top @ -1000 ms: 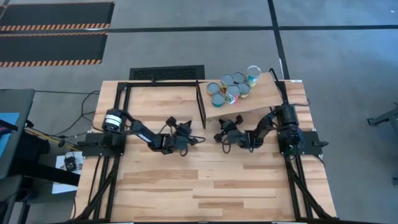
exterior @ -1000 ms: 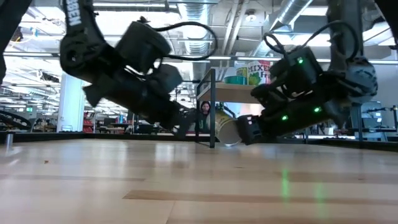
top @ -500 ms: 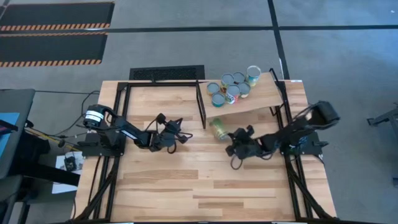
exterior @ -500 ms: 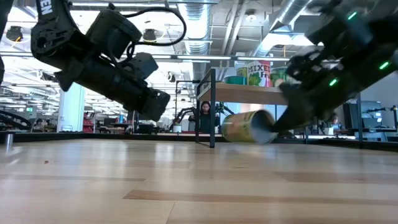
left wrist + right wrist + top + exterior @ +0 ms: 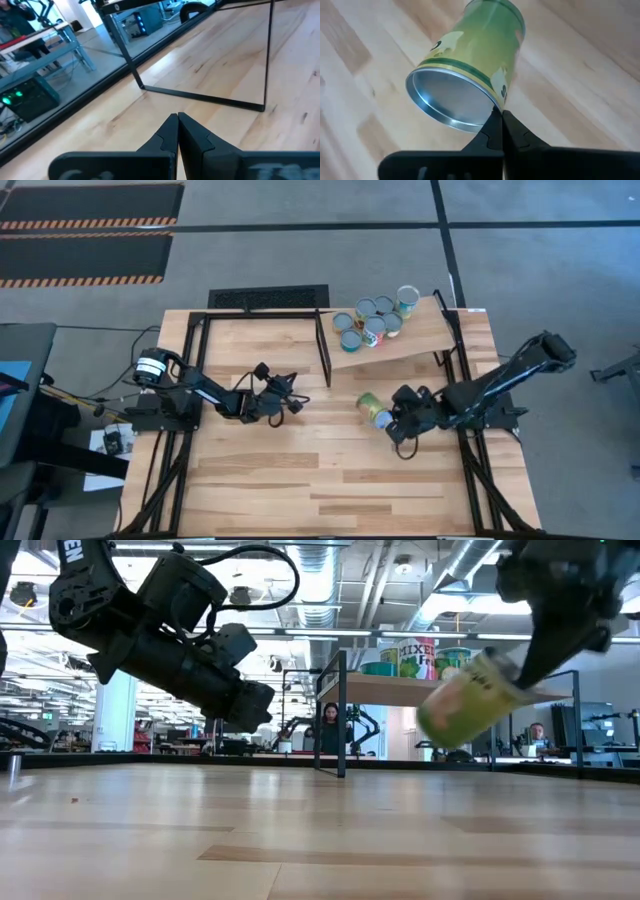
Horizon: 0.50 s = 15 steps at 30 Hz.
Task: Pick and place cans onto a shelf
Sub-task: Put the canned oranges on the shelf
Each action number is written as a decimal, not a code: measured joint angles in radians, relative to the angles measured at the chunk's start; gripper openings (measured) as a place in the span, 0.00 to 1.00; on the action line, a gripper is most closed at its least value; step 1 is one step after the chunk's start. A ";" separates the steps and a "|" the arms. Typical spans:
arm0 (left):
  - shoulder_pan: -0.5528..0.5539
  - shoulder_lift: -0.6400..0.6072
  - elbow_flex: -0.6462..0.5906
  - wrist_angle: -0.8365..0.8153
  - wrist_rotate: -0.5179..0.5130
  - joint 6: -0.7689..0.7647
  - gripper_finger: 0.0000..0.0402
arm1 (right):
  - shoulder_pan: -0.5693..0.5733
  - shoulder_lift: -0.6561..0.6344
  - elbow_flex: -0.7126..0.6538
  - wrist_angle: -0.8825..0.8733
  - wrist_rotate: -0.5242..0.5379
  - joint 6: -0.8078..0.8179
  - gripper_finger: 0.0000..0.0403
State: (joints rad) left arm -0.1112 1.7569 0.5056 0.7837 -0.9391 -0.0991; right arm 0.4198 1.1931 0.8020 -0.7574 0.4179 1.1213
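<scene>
Right gripper (image 5: 397, 423), fingers pressed together on the rim, holds a green-labelled can (image 5: 375, 411) that is tilted above the worktop (image 5: 300, 480), clear of the boards in the low view. Seven more cans (image 5: 372, 318) stand on the shelf (image 5: 420, 340). Left gripper (image 5: 285, 397) hovers mid-worktop, fingers closed, empty

I'm seeing a green-and-yellow can (image 5: 374, 411) held up tilted, off the shelf (image 5: 425, 335), its silvery end facing the right gripper (image 5: 400, 417). Seven more cans (image 5: 372, 319) are standing upright, clustered together on the light wood shelf, which is sitting slanted.
</scene>
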 joint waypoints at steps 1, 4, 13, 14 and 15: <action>0.000 0.000 0.000 0.000 0.002 -0.001 0.00 | -0.013 -0.002 0.033 -0.064 -0.045 -0.002 0.01; 0.000 0.000 0.000 0.000 0.019 -0.010 0.00 | -0.063 -0.001 0.104 -0.204 -0.178 -0.030 0.01; 0.000 0.000 0.000 -0.003 0.046 -0.017 0.00 | -0.232 0.007 0.139 -0.340 -0.538 -0.128 0.01; 0.000 0.000 0.000 -0.003 0.047 -0.018 0.00 | -0.243 0.012 0.139 -0.347 -0.576 -0.137 0.01; 0.000 0.000 0.000 -0.003 0.047 -0.018 0.00 | -0.253 0.017 0.139 -0.354 -0.609 -0.148 0.01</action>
State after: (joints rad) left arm -0.1112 1.7573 0.5056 0.7807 -0.8921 -0.1169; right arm 0.1671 1.2096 0.9405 -1.1114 -0.1913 0.9733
